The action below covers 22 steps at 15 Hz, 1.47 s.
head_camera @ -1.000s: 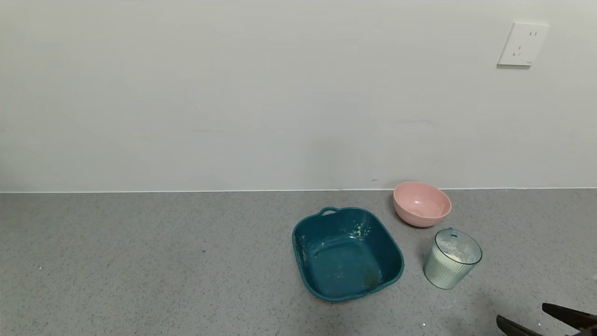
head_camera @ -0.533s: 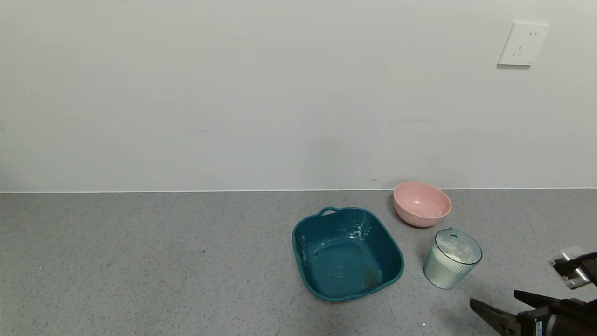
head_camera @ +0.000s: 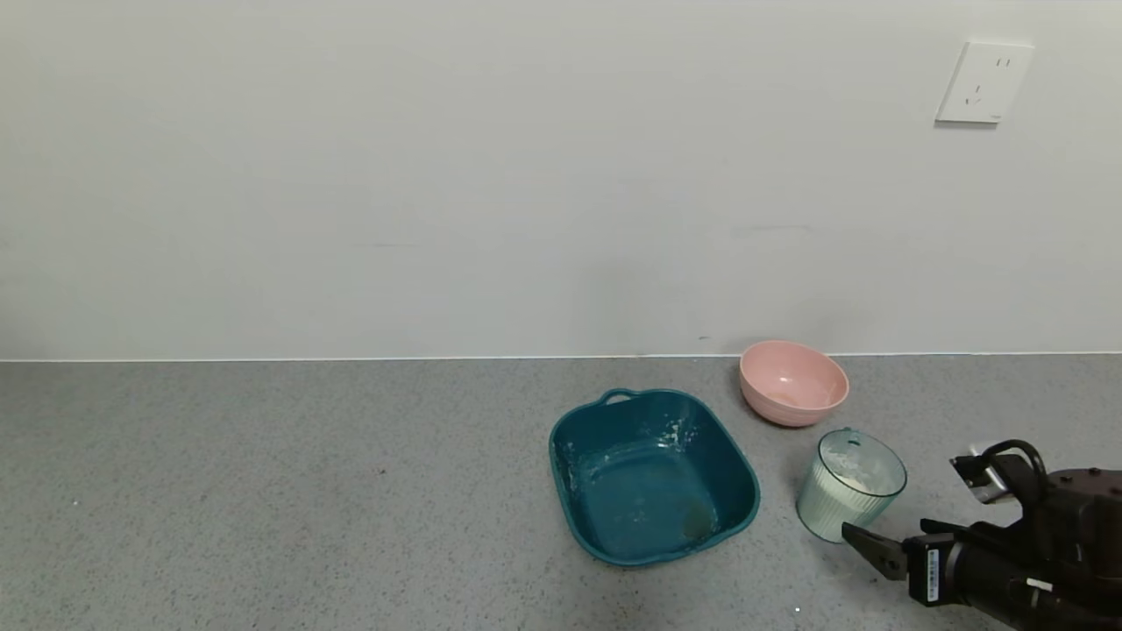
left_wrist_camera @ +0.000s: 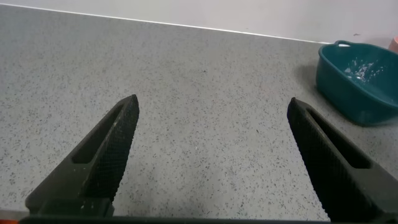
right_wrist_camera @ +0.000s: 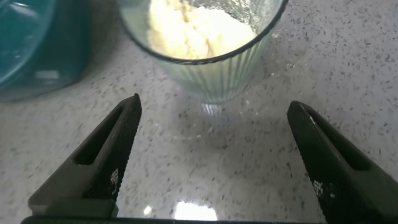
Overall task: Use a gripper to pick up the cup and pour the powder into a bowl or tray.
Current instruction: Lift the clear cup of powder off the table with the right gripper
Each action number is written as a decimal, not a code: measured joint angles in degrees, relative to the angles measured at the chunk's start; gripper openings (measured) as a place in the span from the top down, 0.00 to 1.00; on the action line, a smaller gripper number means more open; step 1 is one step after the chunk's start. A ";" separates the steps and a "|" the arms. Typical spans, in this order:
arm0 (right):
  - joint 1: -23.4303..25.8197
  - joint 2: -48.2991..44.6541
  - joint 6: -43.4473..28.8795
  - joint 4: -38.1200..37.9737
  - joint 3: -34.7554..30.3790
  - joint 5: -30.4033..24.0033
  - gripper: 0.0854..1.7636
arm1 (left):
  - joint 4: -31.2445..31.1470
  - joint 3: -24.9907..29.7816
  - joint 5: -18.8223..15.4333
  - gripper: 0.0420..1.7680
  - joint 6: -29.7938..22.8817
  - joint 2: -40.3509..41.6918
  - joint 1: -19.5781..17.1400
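The ribbed pale blue-green cup [head_camera: 848,498] stands upright on the grey counter, right of the dark teal basin [head_camera: 561,443], with white powder [head_camera: 855,475] heaped inside. My right gripper [head_camera: 884,527] is open, low over the counter just in front and to the right of the cup, not touching it. In the right wrist view the cup [right_wrist_camera: 208,62] with its powder [right_wrist_camera: 189,31] sits just beyond the gap of the right gripper [right_wrist_camera: 214,103], the basin [right_wrist_camera: 31,43] beside it. My left gripper [left_wrist_camera: 212,101] is open and empty over bare counter.
A round pink bowl [head_camera: 793,383] stands behind the cup near the wall. The basin [left_wrist_camera: 360,81] also shows far off in the left wrist view, with white smears inside. A wall socket [head_camera: 982,83] is at the upper right.
My right gripper has come in from the lower right corner, forward and leftward, to just short of the cup. The cup, basin and pink bowl have not moved.
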State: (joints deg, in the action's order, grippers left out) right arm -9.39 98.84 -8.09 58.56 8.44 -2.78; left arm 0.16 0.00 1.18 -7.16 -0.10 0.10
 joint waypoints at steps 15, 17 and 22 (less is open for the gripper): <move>-1.00 17.23 0.29 11.42 7.55 0.11 0.03 | 0.00 0.00 0.00 0.03 0.00 0.00 0.00; -1.05 17.83 0.29 11.45 7.92 0.13 0.03 | 0.00 0.00 0.00 0.03 0.00 0.00 0.00; -0.87 18.93 0.33 12.58 8.84 0.30 0.25 | 0.00 0.00 0.02 0.03 0.00 0.00 0.00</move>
State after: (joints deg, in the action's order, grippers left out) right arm -10.25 117.77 -7.77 71.14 17.27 -2.47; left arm 0.16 0.00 1.21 -7.16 -0.10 0.10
